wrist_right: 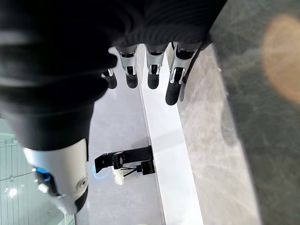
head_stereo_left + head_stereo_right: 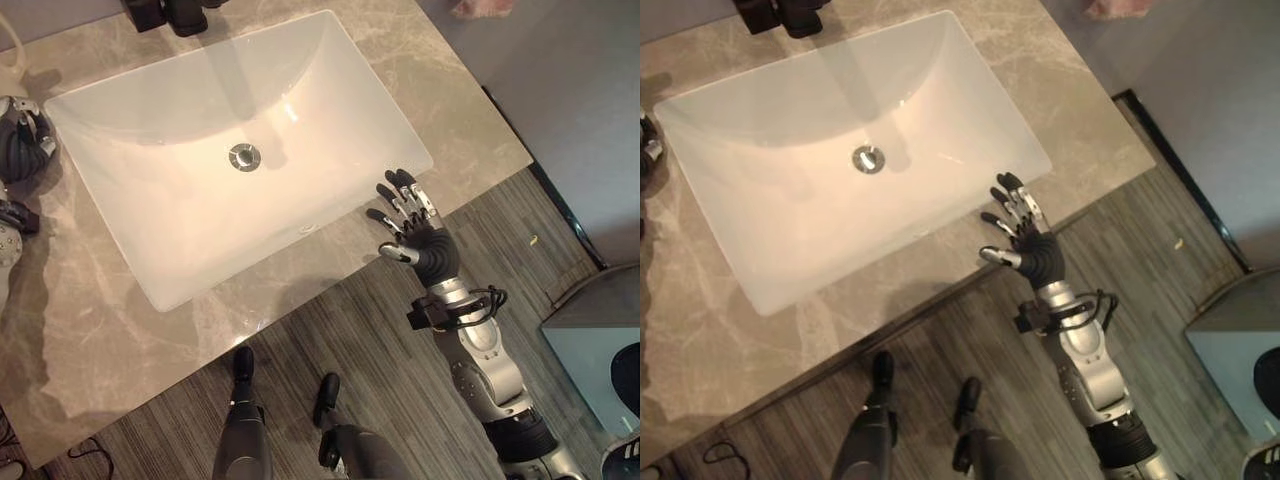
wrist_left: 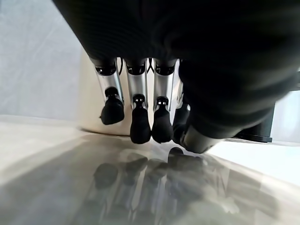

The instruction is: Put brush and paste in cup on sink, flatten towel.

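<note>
My right hand [image 2: 412, 222] hovers open with spread fingers over the counter's front edge, by the near right corner of the white sink [image 2: 150, 265]. In the right wrist view its straight fingers [image 1: 174, 84] point along the sink rim [image 1: 164, 154]. At the counter's far left is my left hand [image 2: 22, 140], nearly closed. Its relaxed fingers [image 3: 139, 122] hang just above the marble and hold nothing. Just past them stands a cream-white rounded vessel [image 3: 90, 93], perhaps the cup, whose edge shows at the far left [image 2: 10, 60]. A pink cloth-like thing [image 2: 482, 8] lies beyond the counter's far right corner.
A black tap [image 2: 172, 14] stands behind the basin, with the drain [image 2: 243, 156] at the basin's middle. The grey marble counter [image 2: 110, 350] surrounds the sink. Striped wood floor [image 2: 380, 340] runs along its front, and a grey box [image 2: 590, 350] sits at the right.
</note>
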`<state>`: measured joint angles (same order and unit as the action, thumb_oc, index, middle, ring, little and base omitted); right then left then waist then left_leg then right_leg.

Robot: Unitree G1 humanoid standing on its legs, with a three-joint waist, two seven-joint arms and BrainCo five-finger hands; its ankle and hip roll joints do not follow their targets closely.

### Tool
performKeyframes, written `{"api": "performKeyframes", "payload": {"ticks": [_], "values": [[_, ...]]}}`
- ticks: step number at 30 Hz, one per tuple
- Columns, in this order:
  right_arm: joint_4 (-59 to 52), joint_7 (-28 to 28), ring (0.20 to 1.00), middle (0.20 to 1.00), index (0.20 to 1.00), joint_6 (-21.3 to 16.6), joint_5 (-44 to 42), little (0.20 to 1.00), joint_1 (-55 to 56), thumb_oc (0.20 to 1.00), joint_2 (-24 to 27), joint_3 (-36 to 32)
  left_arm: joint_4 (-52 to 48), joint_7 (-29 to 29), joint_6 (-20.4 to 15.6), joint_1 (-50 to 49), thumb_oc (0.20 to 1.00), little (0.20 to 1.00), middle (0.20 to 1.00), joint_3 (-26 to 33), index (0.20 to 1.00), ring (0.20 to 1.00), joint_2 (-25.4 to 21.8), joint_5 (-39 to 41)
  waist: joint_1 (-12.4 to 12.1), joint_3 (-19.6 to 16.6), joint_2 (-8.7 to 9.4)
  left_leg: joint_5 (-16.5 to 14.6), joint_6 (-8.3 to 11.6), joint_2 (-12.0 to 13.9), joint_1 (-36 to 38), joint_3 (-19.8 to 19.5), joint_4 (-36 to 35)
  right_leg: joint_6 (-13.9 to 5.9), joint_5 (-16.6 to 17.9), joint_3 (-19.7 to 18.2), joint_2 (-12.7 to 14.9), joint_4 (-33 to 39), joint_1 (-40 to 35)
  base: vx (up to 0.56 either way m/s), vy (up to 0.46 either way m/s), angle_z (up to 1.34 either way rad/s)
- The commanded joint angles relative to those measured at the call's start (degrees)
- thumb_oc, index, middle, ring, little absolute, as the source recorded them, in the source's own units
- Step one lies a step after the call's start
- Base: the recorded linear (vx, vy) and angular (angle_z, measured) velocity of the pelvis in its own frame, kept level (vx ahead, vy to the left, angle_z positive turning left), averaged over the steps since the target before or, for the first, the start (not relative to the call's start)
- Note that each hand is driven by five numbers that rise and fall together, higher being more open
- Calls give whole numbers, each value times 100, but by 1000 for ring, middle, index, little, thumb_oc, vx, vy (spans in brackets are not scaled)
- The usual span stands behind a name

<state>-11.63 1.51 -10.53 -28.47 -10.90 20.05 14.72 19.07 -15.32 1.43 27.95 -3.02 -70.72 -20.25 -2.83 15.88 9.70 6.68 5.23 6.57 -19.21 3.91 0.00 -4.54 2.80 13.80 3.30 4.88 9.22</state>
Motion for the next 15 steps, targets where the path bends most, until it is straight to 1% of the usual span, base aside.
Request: {"api": "performKeyframes", "payload": {"ticks": [1, 15], "values": [[624, -55, 1000, 1000, 1000, 271, -51, 1000, 517, 1000, -81, 166, 331, -227, 46, 271, 200, 200, 200, 206, 200, 200, -447, 124, -85, 24, 172, -922, -360, -239, -488, -354, 857, -668, -308, -149, 476, -222, -103, 0, 0, 0], [664, -12, 1000, 1000, 1000, 275, -68, 1000, 515, 1000, -78, 194, 340, -245, 46, 401, 200, 200, 200, 180, 200, 200, -743, 84, -93, 57, 252, -1030, -396, -254, -616, -389, 1021, -699, -253, -206, 476, -231, -44, 0, 1, 1]]}}
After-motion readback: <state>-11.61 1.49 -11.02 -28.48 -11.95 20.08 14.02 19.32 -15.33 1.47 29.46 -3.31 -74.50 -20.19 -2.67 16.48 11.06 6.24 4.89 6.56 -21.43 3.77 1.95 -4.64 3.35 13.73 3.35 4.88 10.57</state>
